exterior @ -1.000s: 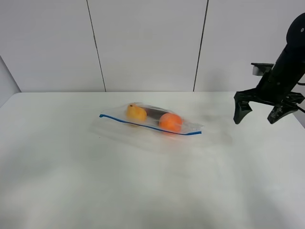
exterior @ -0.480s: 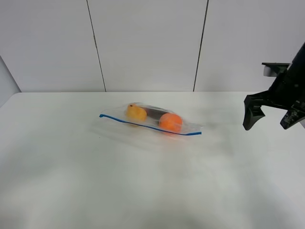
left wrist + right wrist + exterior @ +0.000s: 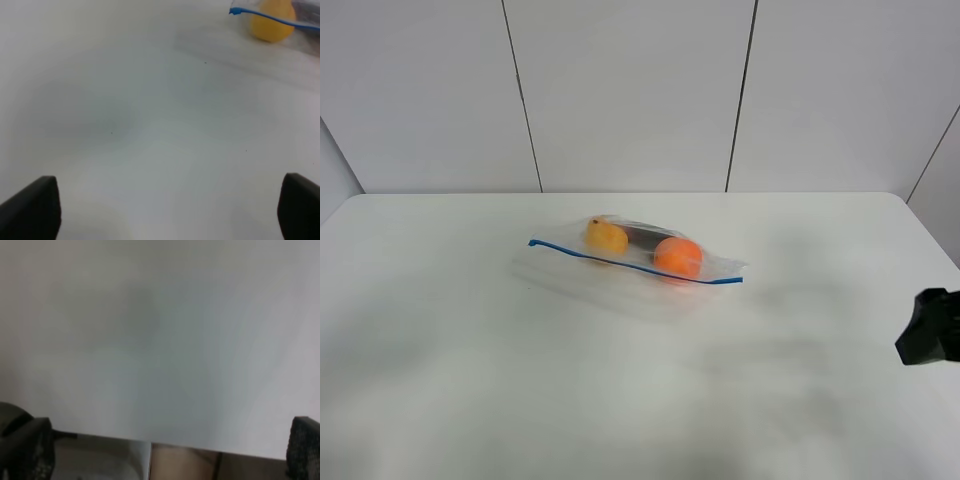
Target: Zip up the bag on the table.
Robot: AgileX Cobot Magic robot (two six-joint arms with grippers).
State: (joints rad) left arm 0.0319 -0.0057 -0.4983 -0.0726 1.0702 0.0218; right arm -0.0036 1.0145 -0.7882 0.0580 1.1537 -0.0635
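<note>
Right pincer (image 3: 165, 452): one, fingers spread wide, nothing between them, positioned at the counter's right edge; only a dark part showed in the high view. Left pincer (image 3: 165, 210): one, fingers likewise spread wide and empty, over bare counter (image 3: 620, 390) with the bag's blue-strip end ahead. Bag (image 3: 630, 262): one, clear, lying flat toward the counter's far edge, near its middle. Contents: one yellow fruit (image 3: 606, 237), one orange fruit (image 3: 677, 256). Blue seal strip (image 3: 620, 263): one, along the near side. Nothing lay between the pincers and the bag.

The right tool (image 3: 932, 330) has moved sideways to the table's (image 3: 440, 400) right edge.
</note>
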